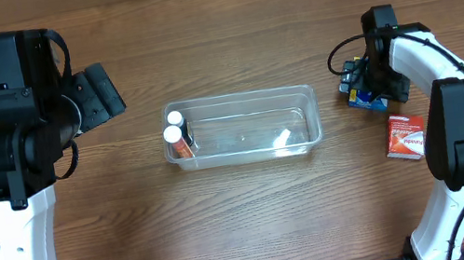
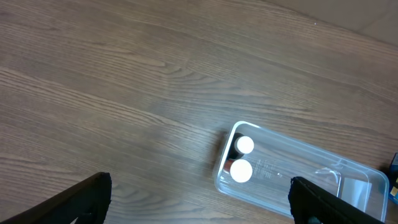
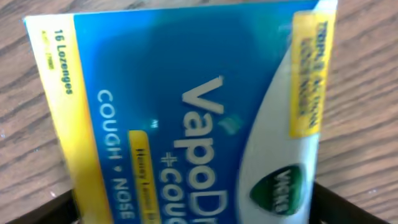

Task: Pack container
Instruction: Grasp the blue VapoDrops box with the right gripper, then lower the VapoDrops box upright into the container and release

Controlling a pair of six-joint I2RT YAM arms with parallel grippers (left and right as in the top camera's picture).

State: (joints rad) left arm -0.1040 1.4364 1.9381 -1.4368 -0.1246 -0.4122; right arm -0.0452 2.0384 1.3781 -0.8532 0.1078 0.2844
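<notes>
The clear plastic container [image 1: 299,92] lies lengthwise mid-table. Two white-capped bottles [image 1: 175,128] stand in its left end and a glare of light shows near its right end. The container [image 2: 292,186] and the bottles [image 2: 241,170] also show in the left wrist view. My left gripper [image 2: 199,205] is open and empty, held above the bare table left of the container. My right gripper [image 1: 367,88] is at the right of the container, with its fingers open on both sides of a blue Vicks VapoDrops lozenge box [image 3: 186,118].
A red and white box [image 1: 406,136] lies flat on the table just in front of the blue box, beside my right arm. The table is brown wood.
</notes>
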